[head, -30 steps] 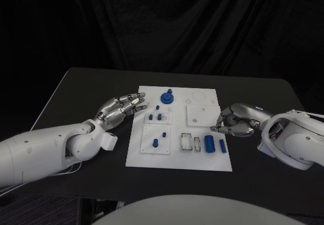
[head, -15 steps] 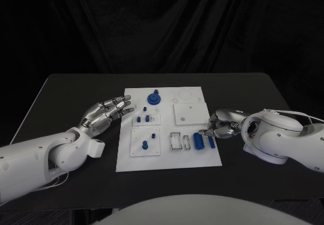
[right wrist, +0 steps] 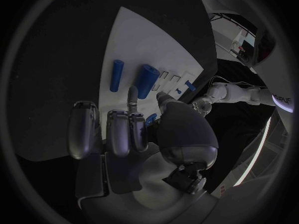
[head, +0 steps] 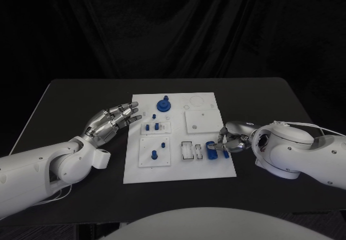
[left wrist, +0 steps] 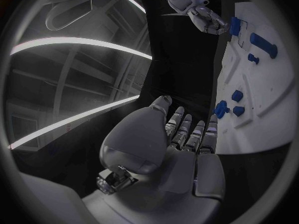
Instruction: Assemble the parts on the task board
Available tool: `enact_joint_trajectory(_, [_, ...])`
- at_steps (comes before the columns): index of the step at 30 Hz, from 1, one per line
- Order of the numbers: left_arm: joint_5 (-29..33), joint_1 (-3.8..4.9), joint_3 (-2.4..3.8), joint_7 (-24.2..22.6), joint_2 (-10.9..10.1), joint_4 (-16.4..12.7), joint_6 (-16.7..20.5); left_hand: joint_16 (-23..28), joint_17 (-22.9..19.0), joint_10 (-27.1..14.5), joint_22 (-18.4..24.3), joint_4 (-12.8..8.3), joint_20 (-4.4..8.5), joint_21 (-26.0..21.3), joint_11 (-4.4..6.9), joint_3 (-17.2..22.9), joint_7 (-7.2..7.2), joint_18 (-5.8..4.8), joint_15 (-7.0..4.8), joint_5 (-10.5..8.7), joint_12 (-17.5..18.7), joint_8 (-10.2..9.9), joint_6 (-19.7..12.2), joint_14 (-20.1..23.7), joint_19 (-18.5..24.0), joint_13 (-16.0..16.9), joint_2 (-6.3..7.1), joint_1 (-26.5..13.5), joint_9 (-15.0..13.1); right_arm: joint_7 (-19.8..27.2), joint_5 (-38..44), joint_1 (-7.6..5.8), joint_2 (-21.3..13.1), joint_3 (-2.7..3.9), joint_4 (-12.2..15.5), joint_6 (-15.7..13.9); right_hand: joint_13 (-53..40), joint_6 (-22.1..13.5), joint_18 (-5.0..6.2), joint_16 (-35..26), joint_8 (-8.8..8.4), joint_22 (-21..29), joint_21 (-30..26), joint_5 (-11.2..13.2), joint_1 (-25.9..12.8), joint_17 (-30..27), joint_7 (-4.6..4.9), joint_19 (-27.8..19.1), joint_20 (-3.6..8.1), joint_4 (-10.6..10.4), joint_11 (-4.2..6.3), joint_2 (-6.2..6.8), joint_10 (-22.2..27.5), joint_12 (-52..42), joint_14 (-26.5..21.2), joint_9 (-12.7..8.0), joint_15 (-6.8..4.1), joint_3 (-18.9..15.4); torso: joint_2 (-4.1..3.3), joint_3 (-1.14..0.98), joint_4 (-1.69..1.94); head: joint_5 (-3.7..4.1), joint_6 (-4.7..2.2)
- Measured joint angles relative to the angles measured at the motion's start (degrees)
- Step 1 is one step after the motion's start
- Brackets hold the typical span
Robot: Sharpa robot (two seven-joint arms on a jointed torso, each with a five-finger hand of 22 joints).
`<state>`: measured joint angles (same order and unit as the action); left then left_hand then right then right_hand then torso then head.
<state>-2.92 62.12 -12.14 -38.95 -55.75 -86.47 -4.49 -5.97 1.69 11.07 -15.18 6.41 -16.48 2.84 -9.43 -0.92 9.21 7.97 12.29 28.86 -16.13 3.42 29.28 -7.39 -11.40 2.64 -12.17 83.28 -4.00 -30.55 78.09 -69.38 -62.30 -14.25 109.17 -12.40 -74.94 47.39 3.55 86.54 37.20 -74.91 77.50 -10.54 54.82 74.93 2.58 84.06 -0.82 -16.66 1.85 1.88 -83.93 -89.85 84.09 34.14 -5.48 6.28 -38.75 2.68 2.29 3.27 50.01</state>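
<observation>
Hovering left hand (head: pixel 112 121) fingers spread, right hand (head: pixel 234 140) curled beside blue cylinder (head: pixel 213 150)

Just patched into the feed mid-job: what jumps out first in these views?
The white task board sits mid-table, dotted with small blue parts. At its right edge the right hand reaches over two blue cylinders lying side by side; whether it touches them is unclear. The left hand hovers open beside the board's left edge, holding nothing.
</observation>
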Motion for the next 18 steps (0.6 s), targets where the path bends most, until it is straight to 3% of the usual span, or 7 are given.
enact_joint_trajectory(8, [0.0,0.00,-0.02,0.0,0.0,0.0,0.0,0.0,0.0,0.0,0.0,0.2,0.00,0.0,0.00,0.2,0.00,0.00,0.00,0.00,0.0,0.0,0.0,0.0,0.0,0.0,0.00,0.0,0.0,-1.3,0.1,1.06,0.8,0.00,-0.8,1.1,0.0,-0.2,0.00,0.0,0.20,0.0,0.3,4.0,-2.1,0.0,-0.21,0.0,0.00,0.0,0.00,0.62,0.0,0.0,0.0,1.2,0.00,0.0,0.03,0.00,0.02,-0.12,0.00])
enact_joint_trajectory(18, [0.0,0.00,-0.02,0.0,0.0,0.1,-0.1,0.0,0.0,0.0,0.0,0.0,0.00,0.0,0.00,0.3,0.00,0.00,0.21,0.00,0.0,0.0,0.0,-0.2,0.0,0.0,0.00,0.0,0.0,-2.1,0.9,1.65,2.5,-0.01,-2.3,1.9,0.0,0.2,0.01,0.0,1.25,0.0,0.8,4.9,-2.6,0.0,-0.62,0.0,0.00,0.0,0.00,0.47,0.0,0.0,0.0,2.4,0.00,0.0,0.04,0.00,0.02,-0.11,0.01])
